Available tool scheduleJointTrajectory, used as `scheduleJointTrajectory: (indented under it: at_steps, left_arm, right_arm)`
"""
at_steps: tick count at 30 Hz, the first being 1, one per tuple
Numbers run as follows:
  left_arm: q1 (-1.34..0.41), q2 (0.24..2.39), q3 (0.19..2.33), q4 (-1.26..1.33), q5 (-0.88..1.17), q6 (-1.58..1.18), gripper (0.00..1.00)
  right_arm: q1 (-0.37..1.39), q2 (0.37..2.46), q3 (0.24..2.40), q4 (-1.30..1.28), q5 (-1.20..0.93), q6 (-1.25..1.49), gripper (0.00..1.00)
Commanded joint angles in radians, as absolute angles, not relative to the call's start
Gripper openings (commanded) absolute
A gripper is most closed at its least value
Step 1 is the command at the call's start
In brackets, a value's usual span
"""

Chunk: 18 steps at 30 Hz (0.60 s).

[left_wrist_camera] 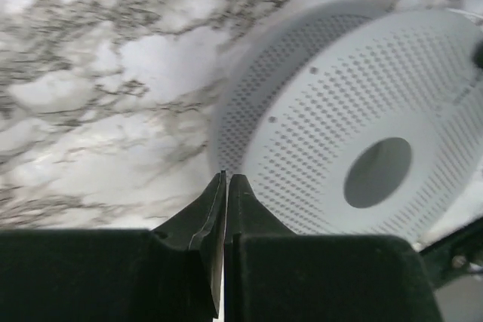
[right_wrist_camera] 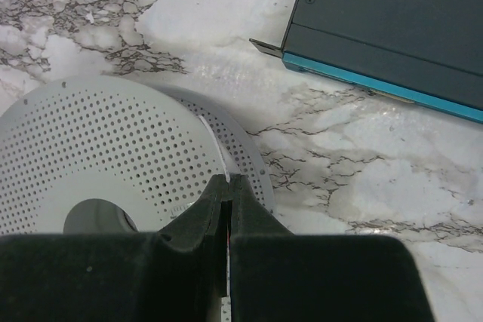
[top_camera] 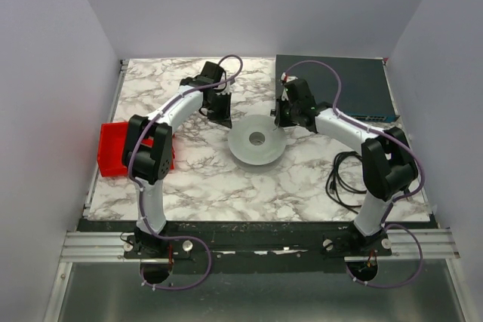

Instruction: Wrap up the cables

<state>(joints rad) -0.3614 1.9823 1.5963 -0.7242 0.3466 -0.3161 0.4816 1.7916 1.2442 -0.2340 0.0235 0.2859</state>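
A white perforated spool (top_camera: 256,141) lies flat in the middle of the marble table; it also shows in the left wrist view (left_wrist_camera: 362,133) and the right wrist view (right_wrist_camera: 98,156). My left gripper (top_camera: 219,117) is shut and empty at the spool's far left rim, its tips (left_wrist_camera: 226,176) just over the rim. My right gripper (top_camera: 280,118) is at the spool's far right rim, shut (right_wrist_camera: 229,179) on a thin white cable (right_wrist_camera: 213,145) that runs from the tips across the spool's top. A loose black cable (top_camera: 343,176) lies coiled at the right, by my right arm.
A dark blue box with a teal edge (top_camera: 347,84) lies at the back right, close behind my right gripper; it shows in the right wrist view (right_wrist_camera: 392,28). A red bin (top_camera: 113,148) sits at the left edge by my left arm.
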Motion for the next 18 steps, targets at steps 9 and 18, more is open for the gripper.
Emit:
scheduleJointTrajectory:
  at_steps: [9,18]
  left_arm:
    - [-0.342,2.090,1.778,-0.879,-0.008,-0.203,0.00]
    - [-0.338,1.919,1.641,-0.832,0.188,-0.389,0.39]
  right_arm:
    - [0.428,1.784,1.172,-0.286,-0.066,0.261,0.02]
    - [0.415,1.773,1.139,-0.258,-0.131,0.295,0.02]
